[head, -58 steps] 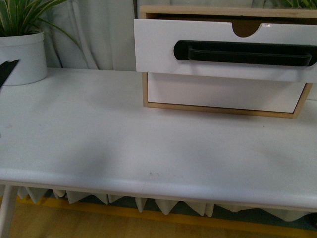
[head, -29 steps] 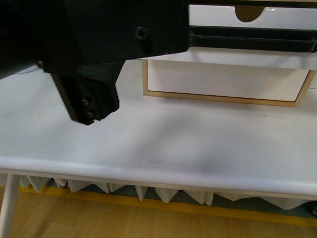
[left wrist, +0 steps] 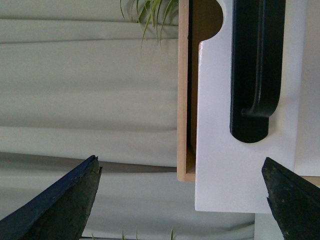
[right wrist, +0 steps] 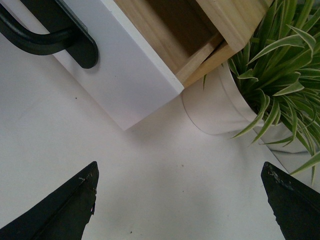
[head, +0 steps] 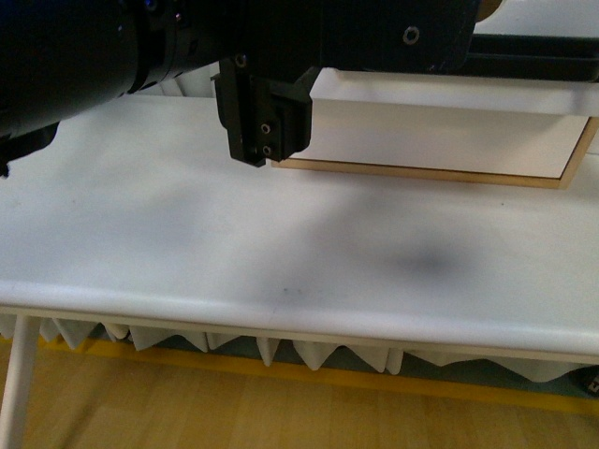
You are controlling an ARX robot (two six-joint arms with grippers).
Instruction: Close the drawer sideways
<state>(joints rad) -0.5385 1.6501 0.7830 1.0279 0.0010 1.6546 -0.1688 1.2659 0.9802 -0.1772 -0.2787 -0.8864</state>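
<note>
The drawer stands pulled out of the light-wood cabinet. In the front view only a strip of its white front and part of its black bar handle show under my black left arm. In the left wrist view my left gripper is open and empty, close in front of the drawer front's end, with the handle's end and the notch beyond. My right gripper is open and empty above the table, near the drawer's other corner and handle end.
The plain white lower drawer front sits under the drawer. A potted plant in a white pot stands right beside the cabinet. The white table has its front edge near me. A curtain hangs behind.
My left arm has swung in from the left across the front view toward the drawer. It now covers most of the drawer front and the plant at the left.
</note>
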